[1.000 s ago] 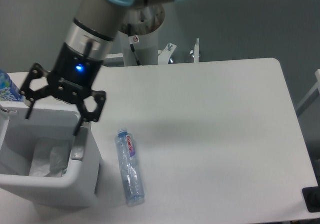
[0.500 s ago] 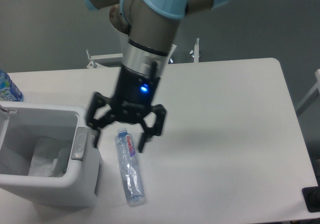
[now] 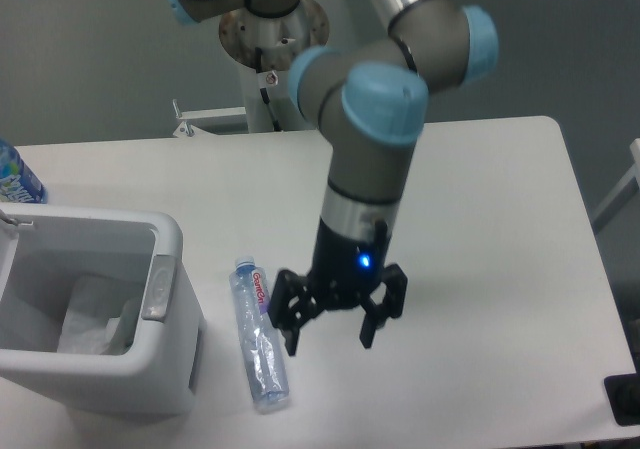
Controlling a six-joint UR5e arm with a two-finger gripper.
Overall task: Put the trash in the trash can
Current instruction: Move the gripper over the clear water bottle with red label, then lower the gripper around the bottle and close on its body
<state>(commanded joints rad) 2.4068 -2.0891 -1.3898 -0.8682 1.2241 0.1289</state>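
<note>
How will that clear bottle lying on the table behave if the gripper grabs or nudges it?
The bottle looks empty and dented, so it is probably light and likely to squash under the fingers. It lies on its side on the table, so a sideways nudge may roll it. The open gripper hangs high above the table, to the right of the bottle.

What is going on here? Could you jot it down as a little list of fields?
arm: one, reaching over the table
gripper: open, empty, high above the table, to the right of the bottle, not touching it
bottle: lying flat on the table, cap toward the back, beside the bin
bin: white, at the table's left front corner
wrapper: crumpled, already inside the bin
second bottle: blue label, behind the bin at the left edge
left to do: the flat bottle is not yet in the bin
</note>
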